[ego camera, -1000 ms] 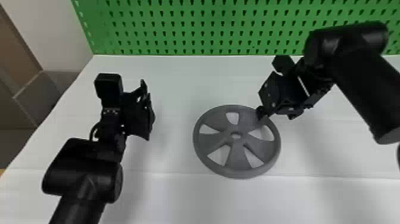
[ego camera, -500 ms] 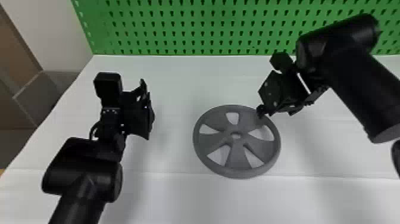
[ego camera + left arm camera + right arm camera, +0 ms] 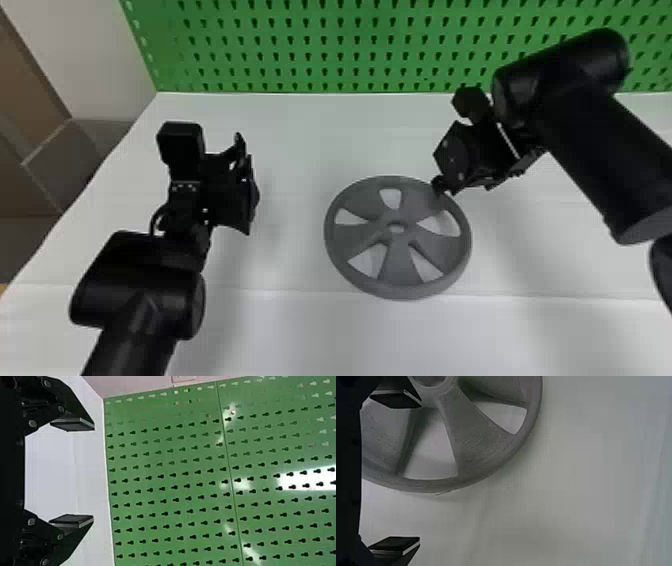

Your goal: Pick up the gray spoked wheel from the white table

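The gray spoked wheel (image 3: 398, 262) is being carried flat by the white desk (image 3: 300, 330), just right of the head view's middle. The right tool (image 3: 465, 187) is being held with its fingers spread wide at the wheel's far right rim; in the right wrist view, one finger is overlapping the wheel and the other is being held clear of it. The left tool (image 3: 246, 185) is being held wide over the desk's left part, well apart from the wheel. Behind, a green pegboard (image 3: 350, 47) is standing.
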Controlling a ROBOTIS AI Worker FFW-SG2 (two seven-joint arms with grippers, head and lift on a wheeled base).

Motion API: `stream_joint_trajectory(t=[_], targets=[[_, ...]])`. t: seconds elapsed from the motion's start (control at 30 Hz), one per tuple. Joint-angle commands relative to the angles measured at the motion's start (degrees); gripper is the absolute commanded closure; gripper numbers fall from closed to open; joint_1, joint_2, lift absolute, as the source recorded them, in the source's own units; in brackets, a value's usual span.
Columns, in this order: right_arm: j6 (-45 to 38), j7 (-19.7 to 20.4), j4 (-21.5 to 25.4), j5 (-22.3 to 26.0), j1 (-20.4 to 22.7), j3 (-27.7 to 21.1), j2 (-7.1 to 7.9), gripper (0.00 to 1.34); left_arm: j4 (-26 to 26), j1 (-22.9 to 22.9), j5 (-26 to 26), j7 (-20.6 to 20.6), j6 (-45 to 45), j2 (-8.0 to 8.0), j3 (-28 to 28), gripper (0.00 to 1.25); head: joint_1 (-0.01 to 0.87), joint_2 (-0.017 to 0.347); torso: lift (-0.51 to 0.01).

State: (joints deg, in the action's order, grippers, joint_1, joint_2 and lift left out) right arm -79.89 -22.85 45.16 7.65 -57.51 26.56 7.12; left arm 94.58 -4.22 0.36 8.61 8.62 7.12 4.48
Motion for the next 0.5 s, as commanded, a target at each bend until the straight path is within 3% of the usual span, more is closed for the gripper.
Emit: stream_joint_trajectory(t=[0.0,0.27,0.47], targets=[[2.64,0.00,-2.27,-2.11,0.03,-0.20,-1.14,0.09,0.07,0.00,0.00,0.00,-0.01,0.00,0.09,0.43,0.779,0.084,-0.094],[6.33,0.00,-7.63,-2.29,-0.67,-0.46,-2.20,0.09,-0.01,-0.18,0.08,0.00,-0.01,0.00,0.17,0.43,0.779,0.084,-0.094],[7.03,-0.09,-8.07,-3.78,0.12,-3.01,-2.37,0.10,-0.01,-0.18,0.17,0.00,-0.01,0.00,0.00,0.43,0.779,0.084,-0.094]])
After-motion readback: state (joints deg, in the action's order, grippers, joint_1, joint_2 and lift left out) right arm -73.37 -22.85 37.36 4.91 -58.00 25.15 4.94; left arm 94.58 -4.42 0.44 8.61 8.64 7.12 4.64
